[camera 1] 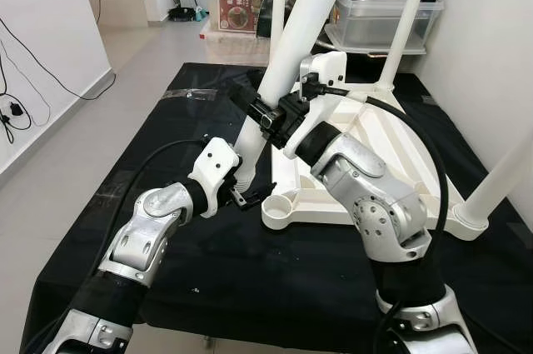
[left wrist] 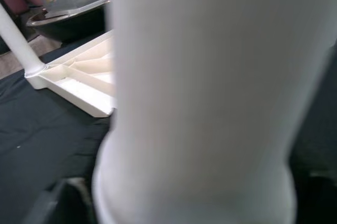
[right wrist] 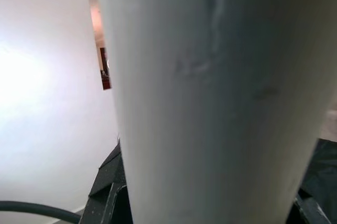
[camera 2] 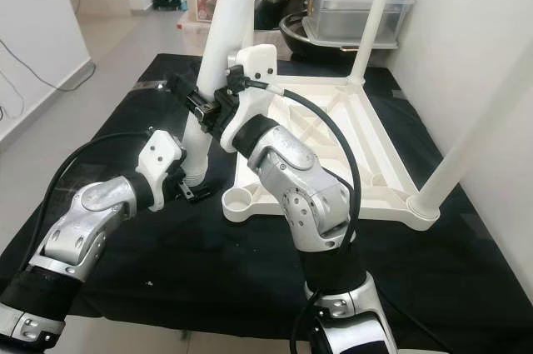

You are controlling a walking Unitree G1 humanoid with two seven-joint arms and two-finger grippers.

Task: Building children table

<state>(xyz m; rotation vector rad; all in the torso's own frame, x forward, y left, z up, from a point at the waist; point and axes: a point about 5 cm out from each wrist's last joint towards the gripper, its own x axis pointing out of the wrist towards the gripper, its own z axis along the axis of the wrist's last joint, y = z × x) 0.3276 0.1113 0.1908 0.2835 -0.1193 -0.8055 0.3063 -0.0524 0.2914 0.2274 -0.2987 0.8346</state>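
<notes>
While the upside-down white tabletop (camera 1: 391, 162) lies flat on the black mat (camera 1: 125, 162), I've got both grippers on one loose white table leg (camera 1: 304, 25). That leg leans from its foot, just off the tabletop's near-left corner, up toward 12 o'clock. The empty corner socket (camera 1: 279, 206) sits right beside the leg's lower end, at about 3 o'clock from it, and the two look apart, not seated.

The right gripper (camera 1: 268, 117) is clenched around the leg partway up, black fingers wrapped on either side. The left gripper (camera 1: 243, 191) is down at the leg's ribbed bottom end, at roughly 6 o'clock from the right one; it's pressed against the leg, but I can't tell if those fingers are actually clamped or loose. Both wrist cams are mostly a blurry white tube up close.

Three other legs already stand on the tabletop: far-right (camera 1: 405, 25), far-left (camera 1: 280, 0), and near-right (camera 1: 500, 183). Storage bins (camera 1: 383, 17) are stacked at 12 o'clock beyond the mat.
</notes>
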